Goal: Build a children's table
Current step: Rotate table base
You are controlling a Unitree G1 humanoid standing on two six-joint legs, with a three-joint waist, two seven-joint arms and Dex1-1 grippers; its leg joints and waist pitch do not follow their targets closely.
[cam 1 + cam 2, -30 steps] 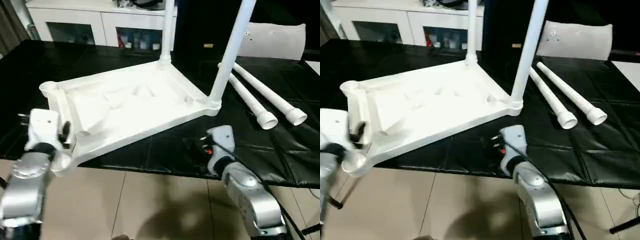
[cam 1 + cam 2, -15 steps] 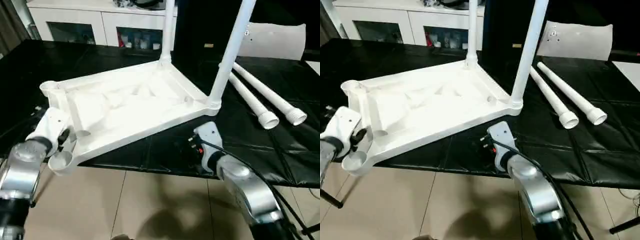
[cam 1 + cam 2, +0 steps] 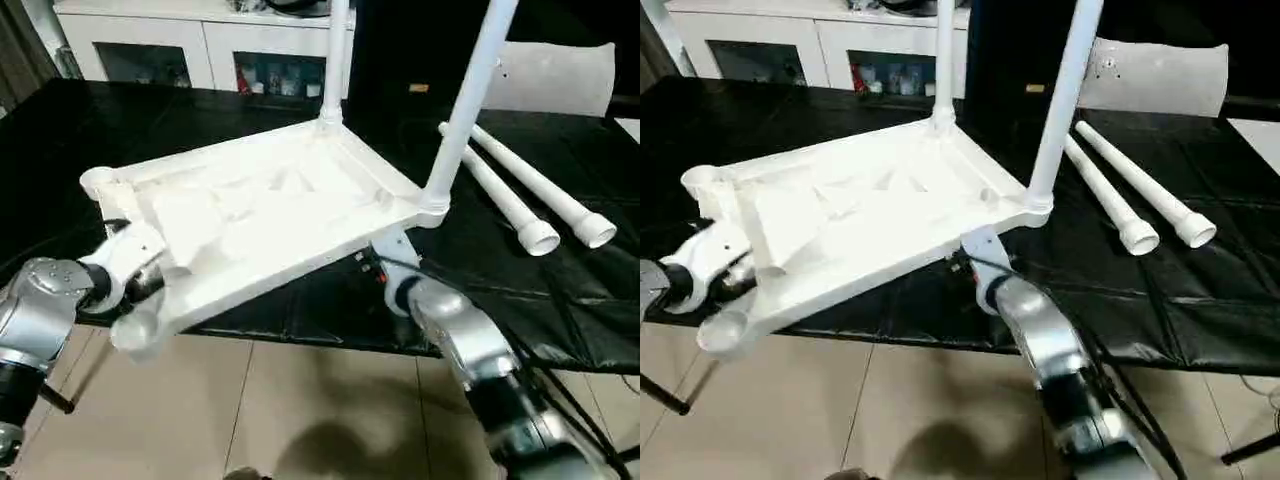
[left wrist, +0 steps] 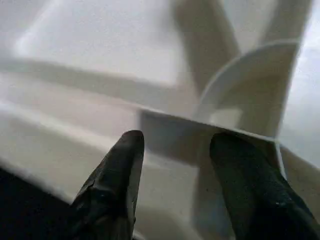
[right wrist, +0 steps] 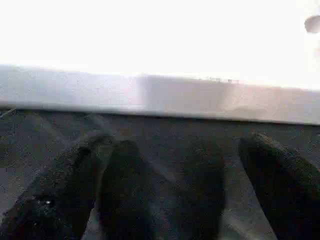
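Tabletop (image 3: 260, 215) lies underside up on black table (image 3: 560, 300), near-left corner overhanging, two legs (image 3: 470, 100) standing in far sockets. Left gripper (image 4: 175, 165) straddles its near-left rim, fingers half spread. Right gripper (image 5: 170, 170) spread wide under near-right edge. Two loose legs (image 3: 520, 195) right.

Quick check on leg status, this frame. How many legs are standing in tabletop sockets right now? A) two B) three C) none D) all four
A: two legs stand upright in the far corner sockets of the tabletop, one at the back and one to its right; two loose legs lie on the black surface.
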